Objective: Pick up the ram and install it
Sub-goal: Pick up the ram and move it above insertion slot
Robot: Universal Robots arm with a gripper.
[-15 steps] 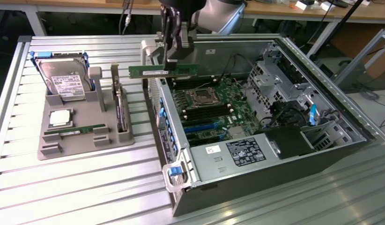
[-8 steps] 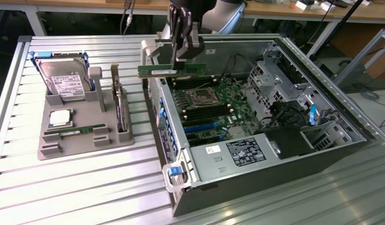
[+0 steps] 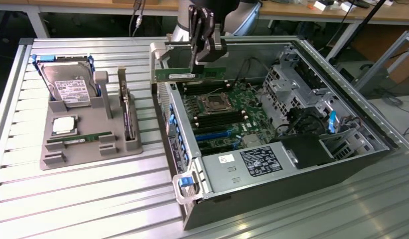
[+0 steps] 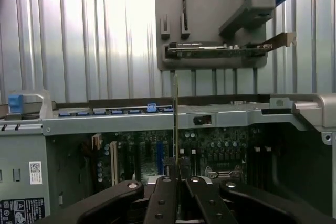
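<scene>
Right of the grey holder tray (image 3: pixel 91 122) on the exterior view's left, the gripper (image 3: pixel 204 63) pinches the ram (image 3: pixel 190 74) level over the open computer case's (image 3: pixel 277 191) far-left corner, long axis left-right; the wrist view catches it edge-on above the motherboard (image 4: pixel 220 148).

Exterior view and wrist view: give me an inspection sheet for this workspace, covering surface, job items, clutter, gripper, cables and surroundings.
Surface: ribbed metal table carrying a grey holder tray and an open computer case.
Job's things: the ram held above the case's motherboard, not seated yet.
Clutter: hard drive, processor chip and a second memory stick in the tray.
Grippers: gripper shut on the ram's upper edge.
Cables: black wiring inside the case.
Surroundings: wooden benches behind the table.
</scene>
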